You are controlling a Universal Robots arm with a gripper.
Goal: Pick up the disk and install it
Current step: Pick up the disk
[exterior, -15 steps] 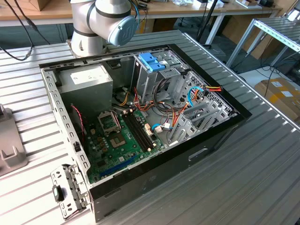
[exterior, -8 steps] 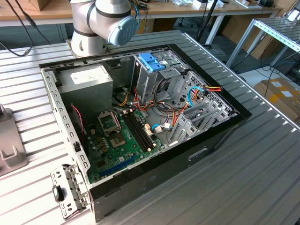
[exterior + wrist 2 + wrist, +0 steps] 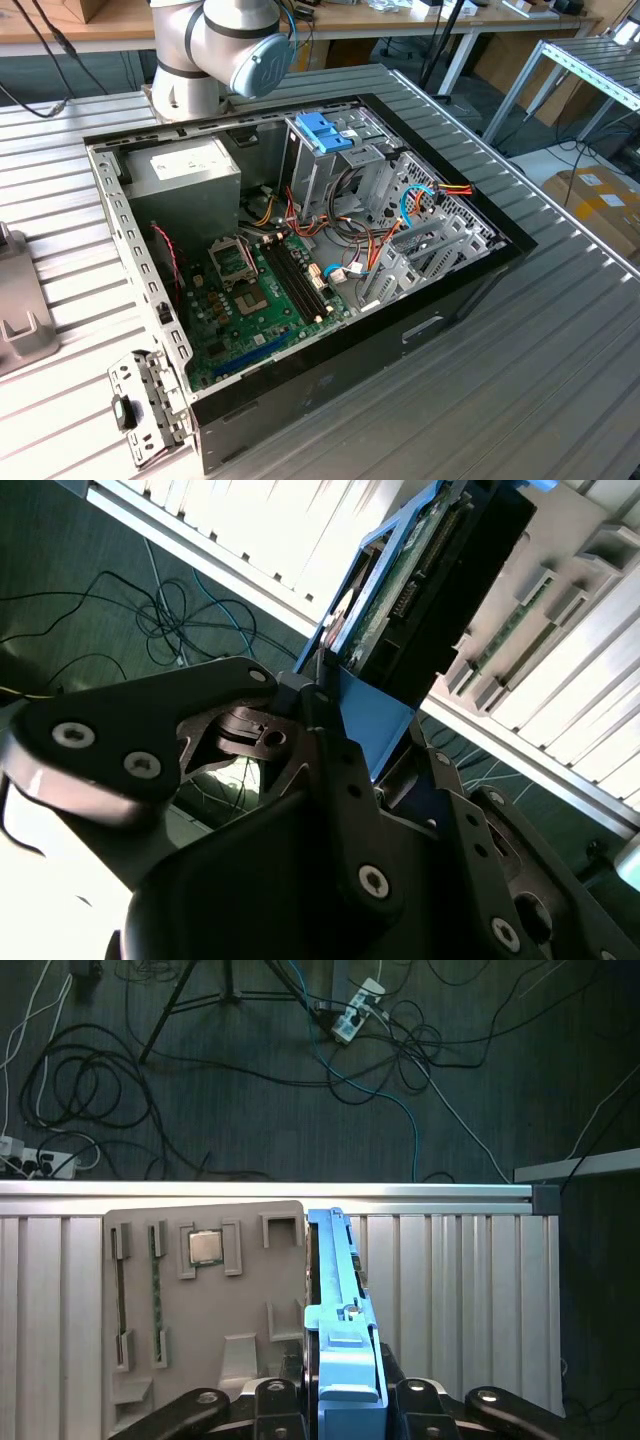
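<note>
Clearly pinched between the jaws, disk [image 3: 345,1360] edge-on, gripped end hidden by them, grey tray [image 3: 250,1300] alongside.

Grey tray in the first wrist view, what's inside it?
A square chip in one pocket, a thin green stick in a slot. The end effector holding the disk covers one tray edge.

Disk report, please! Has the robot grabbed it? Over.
Gripper shut on the disk. Disk edge-on, beside the grey tray. Loose wires inside the computer, by the drive cage. Over.
</note>
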